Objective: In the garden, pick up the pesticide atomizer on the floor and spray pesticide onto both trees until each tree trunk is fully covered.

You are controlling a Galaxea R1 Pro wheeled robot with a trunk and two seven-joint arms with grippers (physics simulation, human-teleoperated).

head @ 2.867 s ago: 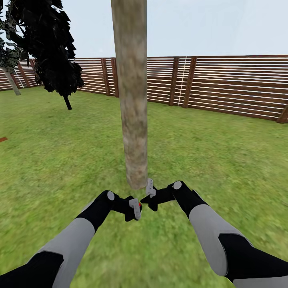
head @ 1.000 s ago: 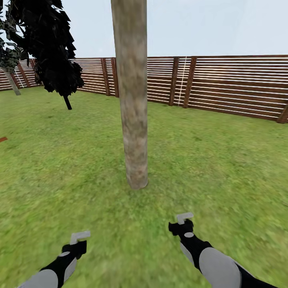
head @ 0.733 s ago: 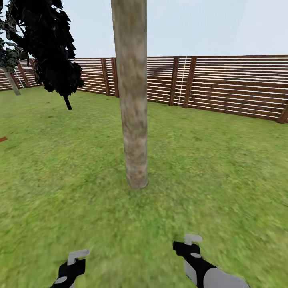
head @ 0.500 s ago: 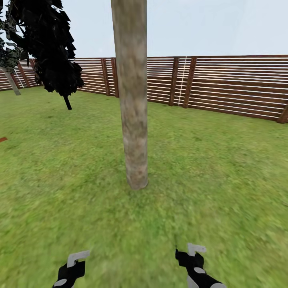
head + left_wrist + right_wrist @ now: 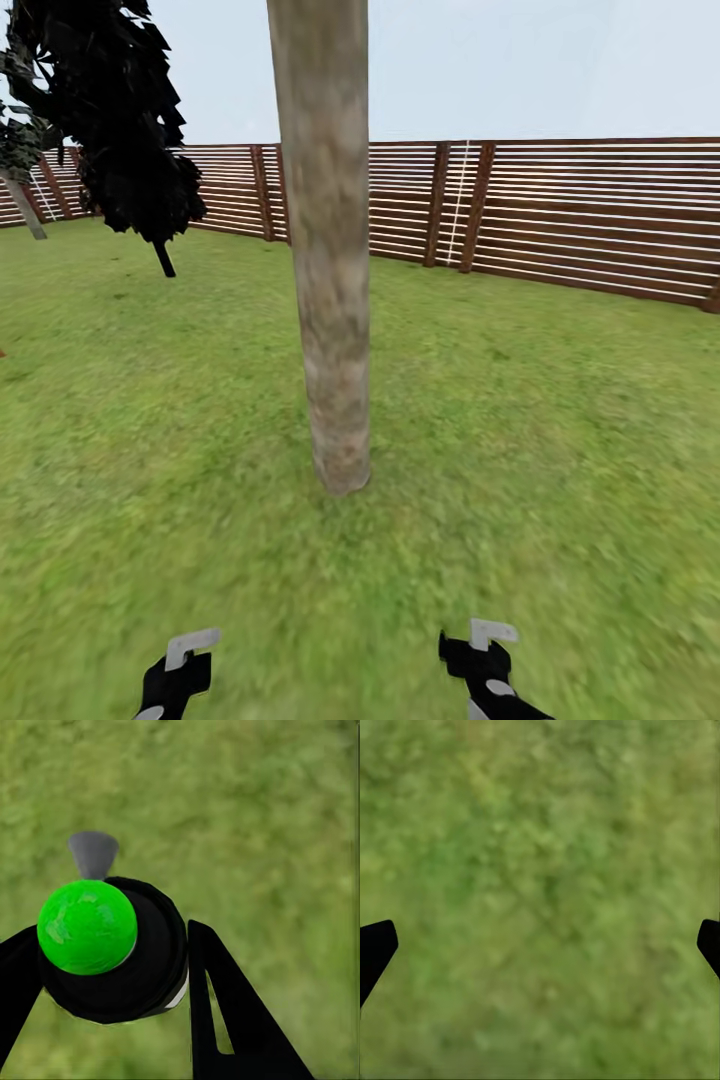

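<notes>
While the tree trunk [image 5: 327,260] rises upright from the grass [image 5: 560,420] dead ahead, midway between both arms, the left hand [image 5: 112,1020] is clamped on the pesticide atomizer [image 5: 112,949], low and short of the bark; the right hand [image 5: 540,945] hangs apart, empty.

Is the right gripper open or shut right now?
Open. In the right wrist view, the right gripper has its black fingertips at opposite frame edges, with green grass between them.
</notes>
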